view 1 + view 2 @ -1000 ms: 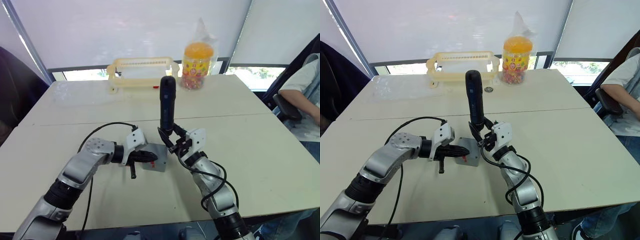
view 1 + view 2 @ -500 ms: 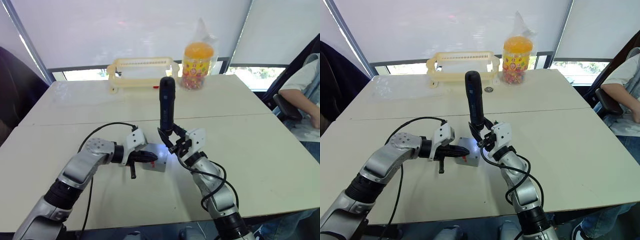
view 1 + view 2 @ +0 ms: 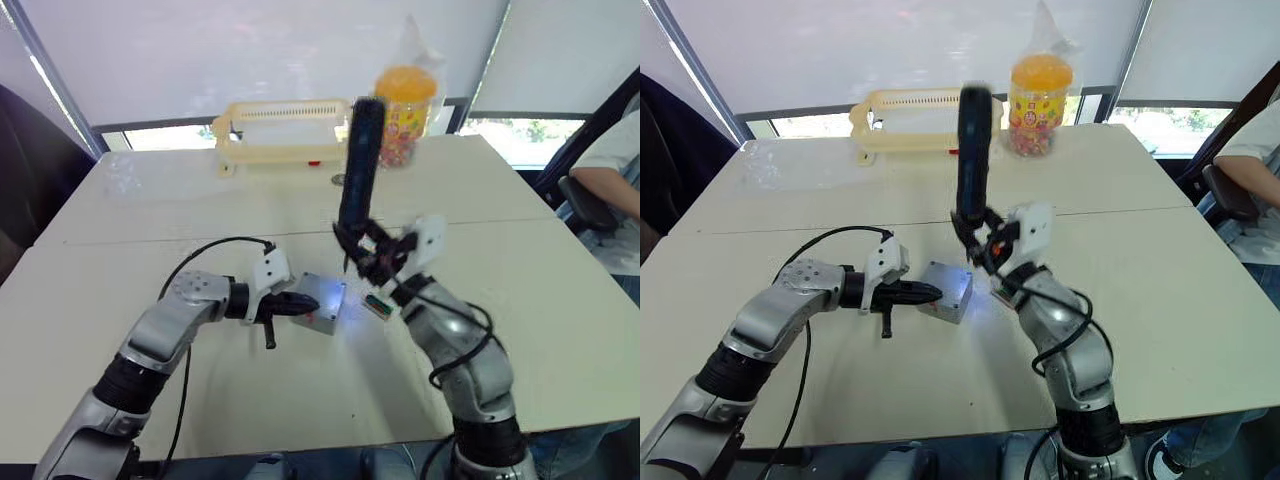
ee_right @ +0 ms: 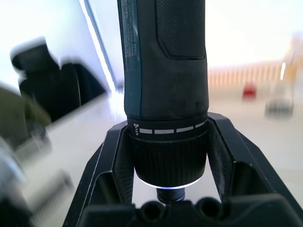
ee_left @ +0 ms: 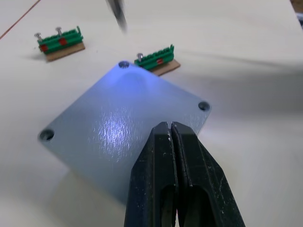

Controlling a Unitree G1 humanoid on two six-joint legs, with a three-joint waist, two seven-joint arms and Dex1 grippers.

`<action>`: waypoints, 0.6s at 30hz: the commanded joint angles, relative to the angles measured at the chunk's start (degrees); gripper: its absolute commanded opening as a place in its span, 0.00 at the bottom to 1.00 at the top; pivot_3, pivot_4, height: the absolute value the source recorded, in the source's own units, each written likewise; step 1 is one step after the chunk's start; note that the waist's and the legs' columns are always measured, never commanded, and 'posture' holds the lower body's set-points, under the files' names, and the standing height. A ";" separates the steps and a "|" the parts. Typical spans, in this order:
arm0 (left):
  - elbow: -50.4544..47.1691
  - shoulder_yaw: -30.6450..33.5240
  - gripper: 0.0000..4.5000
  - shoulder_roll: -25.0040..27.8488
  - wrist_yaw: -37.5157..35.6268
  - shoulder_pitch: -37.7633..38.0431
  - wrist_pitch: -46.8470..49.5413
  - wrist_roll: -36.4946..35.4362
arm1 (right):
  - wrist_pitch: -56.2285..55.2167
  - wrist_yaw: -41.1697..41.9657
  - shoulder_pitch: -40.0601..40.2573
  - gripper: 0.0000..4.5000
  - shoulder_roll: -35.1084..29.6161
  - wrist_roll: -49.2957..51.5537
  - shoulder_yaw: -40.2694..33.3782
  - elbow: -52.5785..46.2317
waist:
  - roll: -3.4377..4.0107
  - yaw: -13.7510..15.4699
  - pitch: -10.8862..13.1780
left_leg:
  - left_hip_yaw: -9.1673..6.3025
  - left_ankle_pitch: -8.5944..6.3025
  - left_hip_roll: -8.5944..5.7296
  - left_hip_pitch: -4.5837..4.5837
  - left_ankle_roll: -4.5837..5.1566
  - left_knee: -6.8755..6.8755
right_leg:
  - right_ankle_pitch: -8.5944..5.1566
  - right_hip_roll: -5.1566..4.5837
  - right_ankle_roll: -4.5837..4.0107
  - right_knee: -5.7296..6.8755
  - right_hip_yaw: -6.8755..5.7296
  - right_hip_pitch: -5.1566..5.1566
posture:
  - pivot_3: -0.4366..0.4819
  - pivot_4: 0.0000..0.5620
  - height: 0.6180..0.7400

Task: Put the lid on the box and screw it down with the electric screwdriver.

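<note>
The grey lid [image 5: 118, 123] lies flat on the box [image 3: 939, 305] at mid-table, with screw holes at its corners and a bluish glow on it. My left gripper [image 5: 169, 126] is shut, its tips resting on the lid's top [image 3: 322, 295]. My right gripper [image 3: 365, 255] is shut on the black electric screwdriver [image 3: 360, 165], held upright above the table just right of the box. The metal bit [image 5: 117, 12] hangs past the lid's far corner without touching it. In the right wrist view the screwdriver [image 4: 163, 71] sits clamped between both fingers [image 4: 113, 156].
Two green strips holding screws [image 5: 60, 41] [image 5: 156, 61] lie beside the box. A cream basket [image 3: 285, 125] and an orange-lidded jar [image 3: 405, 100] stand at the table's far side. A person [image 3: 610, 170] sits at the right edge.
My right gripper has lifted the screwdriver up and to the right, off the lid. The left gripper stays pressed on the lid. The camera has shifted a little.
</note>
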 commanded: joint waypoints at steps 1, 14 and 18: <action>2.74 -2.97 0.01 -0.07 -0.08 1.51 0.88 2.09 | 2.16 -1.71 -3.47 0.38 0.84 4.60 -2.30 -6.54 | 0.00 -0.04 0.00 | 0.01 -0.01 0.00 0.06 0.02 -0.04 | -0.02 0.00 0.02 -0.01 -0.01 0.05 | 0.48 0.27 1.00; -3.66 9.25 0.01 -0.36 1.03 -0.59 9.57 -9.90 | 27.35 -3.31 -12.71 0.38 -17.92 39.99 -23.53 -1.12 | -0.10 -0.05 0.89 | 0.00 -0.04 -0.02 0.22 0.09 0.02 | -0.07 -0.04 0.02 -0.11 -0.07 0.36 | 0.48 0.27 1.00; -11.35 15.30 0.01 3.49 1.19 -1.10 17.74 -18.09 | 42.66 -4.68 -14.08 0.38 -36.09 54.40 -28.84 9.31 | -0.15 -0.02 1.18 | -0.02 -0.07 0.02 -0.30 0.13 0.02 | -0.05 -0.04 0.05 -0.07 -0.18 -0.12 | 0.48 0.27 1.00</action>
